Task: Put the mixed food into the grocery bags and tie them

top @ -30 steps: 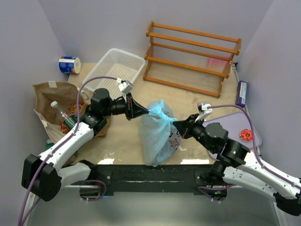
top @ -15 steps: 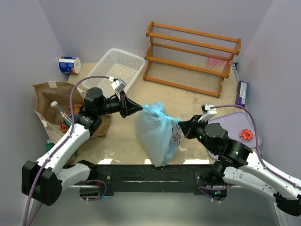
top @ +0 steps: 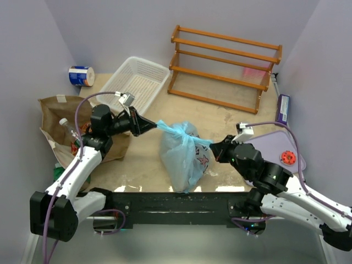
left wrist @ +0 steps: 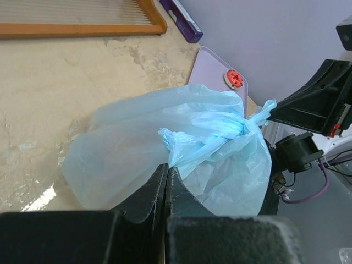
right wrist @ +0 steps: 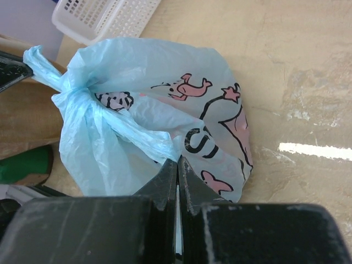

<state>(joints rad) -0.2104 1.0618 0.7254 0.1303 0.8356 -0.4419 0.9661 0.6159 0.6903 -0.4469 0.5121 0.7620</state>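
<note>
Gripping one twisted handle each, your left gripper [top: 155,125] and right gripper [top: 213,144] were clamped on the thin light blue plastic bag [top: 184,159], knotted, standing near the creased brown paper bag [top: 55,107]. You had not yet tied that paper bag.

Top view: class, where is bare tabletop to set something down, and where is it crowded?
Bare: the strip between wooden rack, white mesh basket and blue plastic bag. Crowded: around the brown paper bag, and between left gripper and right gripper.
</note>
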